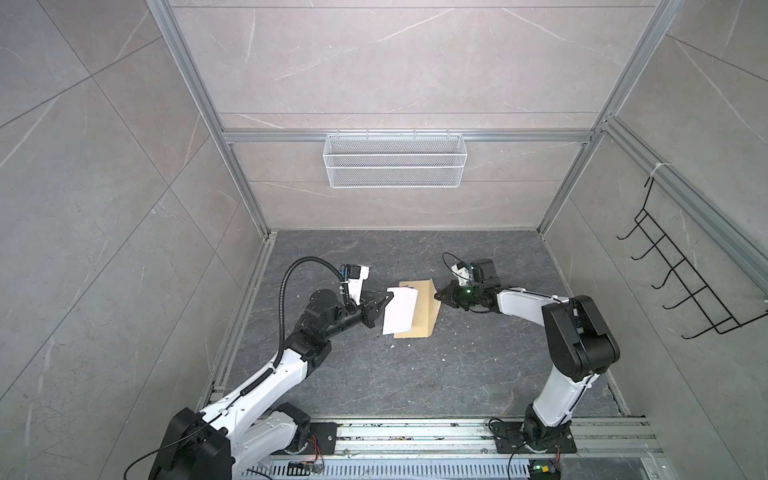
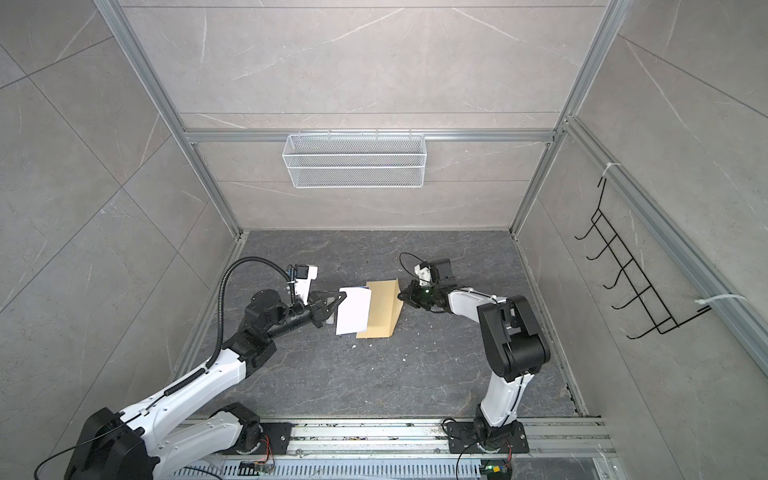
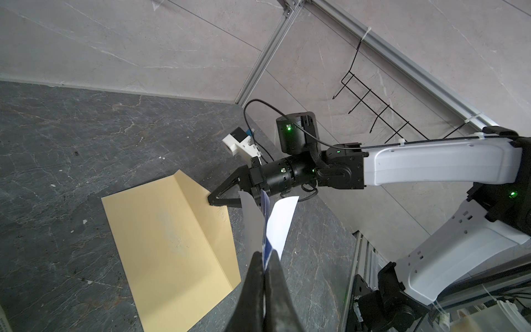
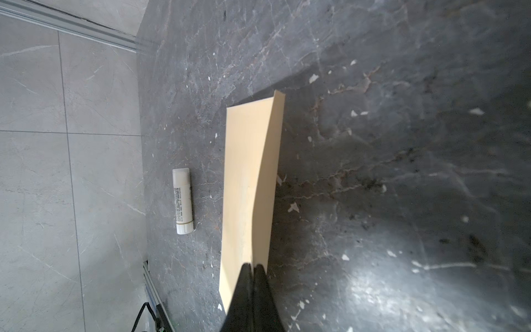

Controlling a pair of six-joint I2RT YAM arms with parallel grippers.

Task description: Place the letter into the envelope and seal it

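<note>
My left hand [image 1: 390, 296] pinches the letter [image 1: 400, 311], light and floppy I judge, by its nine-o'clock edge; it overhangs the envelope [image 1: 422, 311] on the surface [image 1: 457, 365], whose thin three-o'clock edge my right hand [image 1: 437, 296] clamps.

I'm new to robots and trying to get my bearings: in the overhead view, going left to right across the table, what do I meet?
left claw, pinching the letter → envelope → right claw, shut on the envelope's flap.

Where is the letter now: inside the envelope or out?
Out. The left gripper pinches the letter in the air above the envelope; the right gripper pinches its raised flap.
</note>
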